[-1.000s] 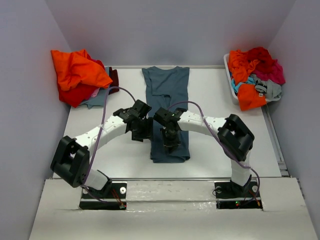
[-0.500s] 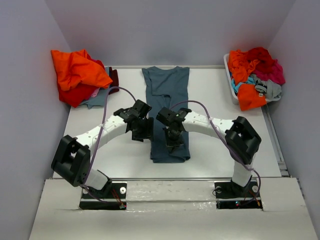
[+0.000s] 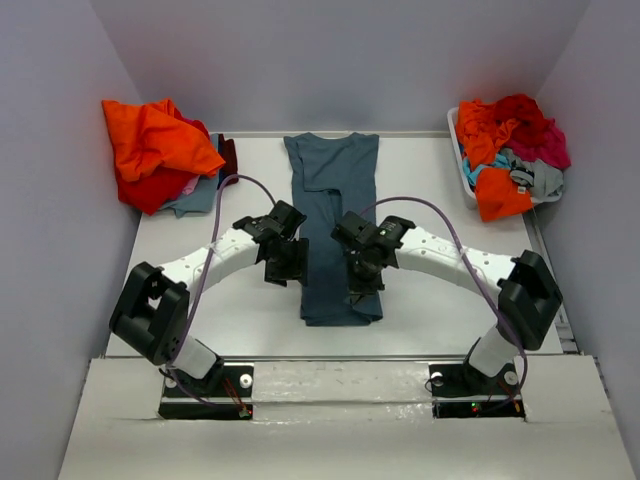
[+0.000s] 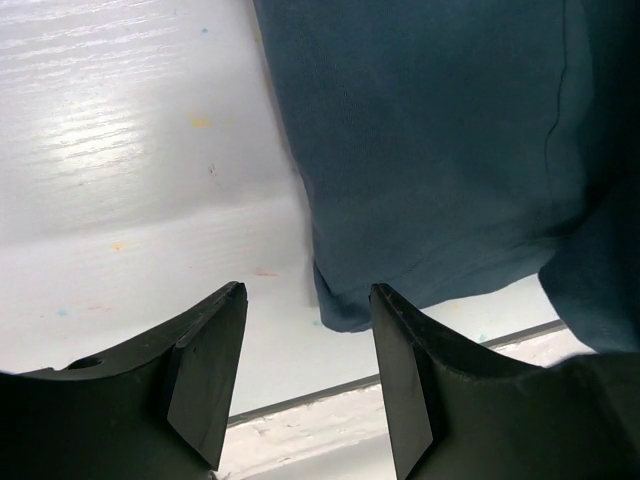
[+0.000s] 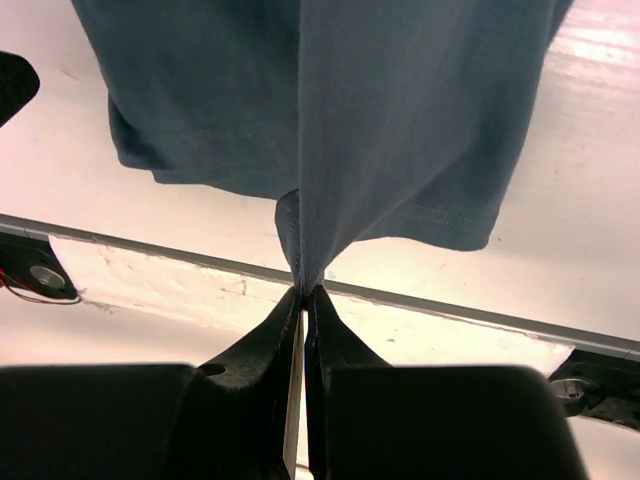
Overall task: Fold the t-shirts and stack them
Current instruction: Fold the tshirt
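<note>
Since a second ago the right arm's elbow has swung out toward 4 o'clock, and its claw has slid a little toward 3 o'clock and pinched shut; the left arm has barely shifted.

Top view: a dark slate-blue cloth t-shirt (image 3: 335, 190) lies flat at the middle of the white bench (image 3: 440, 200), folded narrow. Its long axis runs from 12 to 6 o'clock, the neckline end at 12 and the hem at 6. The left claw (image 3: 283, 262) hangs at the shirt's 9 o'clock edge. The right claw (image 3: 362, 280) sits over the lower half, near the 3 o'clock edge. A heap of orange and red cloth shirts (image 3: 150, 150) sits at 10 o'clock. At 2 o'clock a white plastic basket (image 3: 453, 125) holds a mixed heap of orange, red, magenta, teal and grey shirts (image 3: 510, 150).

Left wrist view: the left claw (image 4: 308, 295) stands open, its dark fingers (image 4: 210, 360) spread over the bench (image 4: 130, 150). The shirt (image 4: 430, 150) fills the frame from 12 to 3 o'clock, and a hem corner shows in the gap. Whether the fingers touch it I cannot tell.

Right wrist view: the right claw (image 5: 303, 295) is clamped on a pinch of the shirt (image 5: 400, 120) at the hem. The pinched cloth rises in a narrow ridge toward 12 o'clock, with the hem lying either side on the bench (image 5: 580, 230).
</note>
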### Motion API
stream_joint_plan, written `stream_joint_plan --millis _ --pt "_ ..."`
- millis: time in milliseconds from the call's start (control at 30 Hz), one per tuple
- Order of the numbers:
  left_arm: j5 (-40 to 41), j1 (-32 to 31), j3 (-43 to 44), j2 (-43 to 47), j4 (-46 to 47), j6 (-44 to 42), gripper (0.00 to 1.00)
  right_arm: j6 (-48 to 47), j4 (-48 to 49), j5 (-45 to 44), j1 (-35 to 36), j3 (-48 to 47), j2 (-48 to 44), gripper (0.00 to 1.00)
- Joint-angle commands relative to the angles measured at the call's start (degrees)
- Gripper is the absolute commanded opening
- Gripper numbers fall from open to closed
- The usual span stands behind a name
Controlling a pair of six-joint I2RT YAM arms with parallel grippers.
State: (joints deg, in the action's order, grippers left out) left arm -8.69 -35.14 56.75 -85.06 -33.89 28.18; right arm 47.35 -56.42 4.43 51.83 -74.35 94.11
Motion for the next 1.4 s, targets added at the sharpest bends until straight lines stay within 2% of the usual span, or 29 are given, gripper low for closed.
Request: stream_joint_plan --millis 0,400,767,933,1100,1367 --pt "-0.8 0.3 1.3 -0.8 -0.8 -2.1 0.64 3.0 -2.8 -2.1 0.5 1.8 -4.4 0.07" --pt "-0.7 -1.3 3.0 -4.4 -2.1 -4.0 0.63 7.5 -6.1 -4.0 0.5 6.8 -12.5 0.07" --pt "-1.6 -2.4 3.0 -4.9 -3.0 -5.6 0.63 8.9 -8.4 -4.2 -0.5 9.0 -15.9 0.07" --pt "-3.4 -5.3 5.7 -5.7 -3.9 -8.2 0.63 7.8 -8.5 -5.8 -1.6 7.0 -15.0 0.07" --pt "-0.7 -9.2 7.9 -8.7 -5.0 -9.2 0.63 6.3 -8.9 -6.2 -1.6 2.9 -11.7 0.07" --pt "0.1 -11.6 8.3 -10.0 -5.2 -9.5 0.63 4.0 -10.5 -7.2 -3.1 -4.0 -8.6 0.07"
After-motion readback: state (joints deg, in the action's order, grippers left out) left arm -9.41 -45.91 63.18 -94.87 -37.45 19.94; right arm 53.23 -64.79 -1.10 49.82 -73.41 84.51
